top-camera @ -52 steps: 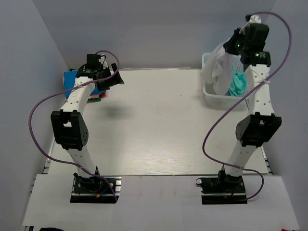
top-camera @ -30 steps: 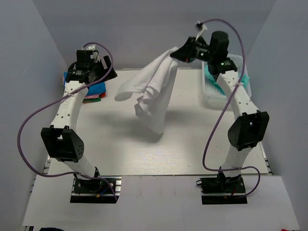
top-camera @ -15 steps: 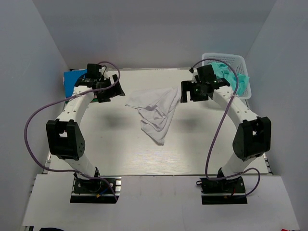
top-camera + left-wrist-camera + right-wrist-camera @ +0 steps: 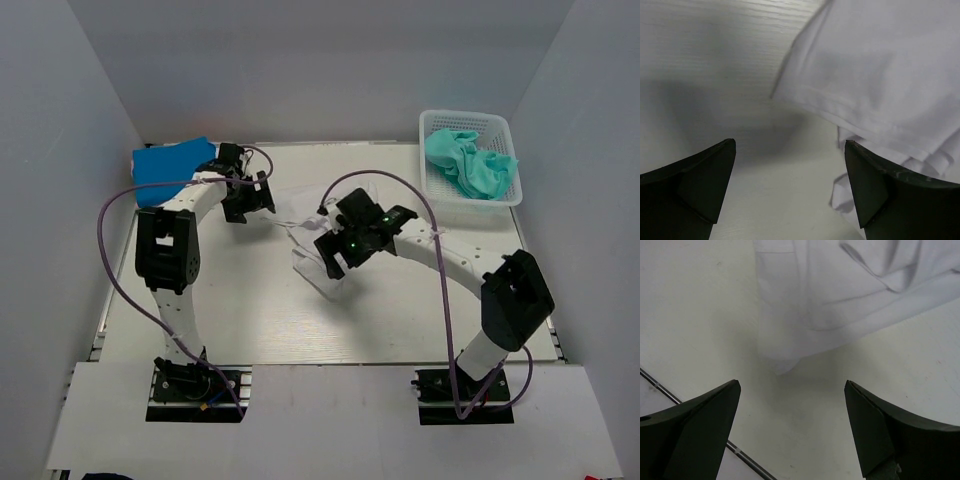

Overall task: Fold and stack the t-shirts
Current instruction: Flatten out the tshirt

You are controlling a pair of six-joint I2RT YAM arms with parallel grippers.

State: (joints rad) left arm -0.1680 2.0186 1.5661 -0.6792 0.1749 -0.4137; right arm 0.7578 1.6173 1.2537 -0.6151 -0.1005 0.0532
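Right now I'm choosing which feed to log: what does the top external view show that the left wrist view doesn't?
Only top external: the white lattice basket holding a teal t-shirt, and a blue t-shirt at far left. Only left wrist: the left fingers plainly open, and the cloth's hemmed edge. Both: the white t-shirt lying on the table.

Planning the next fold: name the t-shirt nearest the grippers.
The white t-shirt, crumpled on the table at its middle; the teal one sits in the basket, the bright blue one at the far-left corner.

white t-shirt [image 4: 307, 267], teal t-shirt [image 4: 468, 165], blue t-shirt [image 4: 170, 160]
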